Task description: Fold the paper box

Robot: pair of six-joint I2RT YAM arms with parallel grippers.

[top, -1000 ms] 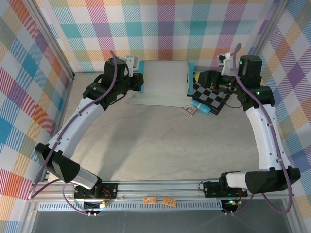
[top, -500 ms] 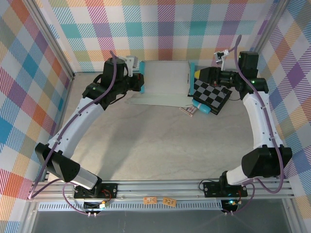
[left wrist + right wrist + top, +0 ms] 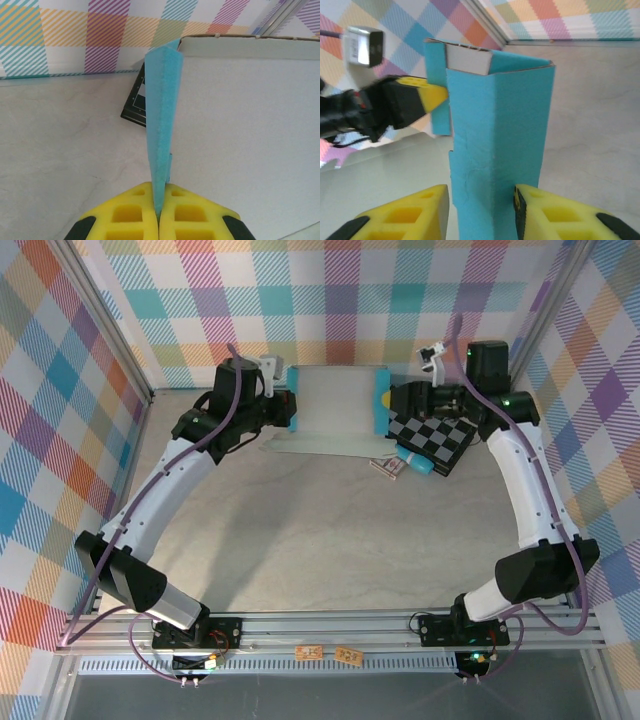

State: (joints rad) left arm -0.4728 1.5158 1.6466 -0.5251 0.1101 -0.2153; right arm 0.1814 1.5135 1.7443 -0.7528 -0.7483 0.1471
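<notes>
The paper box [image 3: 335, 402] lies at the back of the table, its grey-white inner side up and a teal wall raised at each end. My left gripper [image 3: 291, 410] is shut on the left wall; in the left wrist view its yellow fingers [image 3: 195, 212] pinch the thin teal flap [image 3: 161, 125] edge-on beside the white panel [image 3: 250, 125]. My right gripper [image 3: 388, 400] is at the right wall. In the right wrist view the folded teal wall [image 3: 500, 150] stands upright between the fingertips of the right gripper [image 3: 481, 210], the right pad pressed against it and the left one nearly touching.
A black-and-grey checkerboard [image 3: 432, 437] lies right of the box, under the right arm, with a slim teal tube [image 3: 413, 462] and a small card [image 3: 385, 468] at its near edge. Plaid walls close the back and sides. Two orange tags [image 3: 330, 652] sit on the front rail.
My right arm swung left from over the checkerboard to the box's right wall, and that wall now stands pushed slightly inward. The left arm and its grip are unchanged.
</notes>
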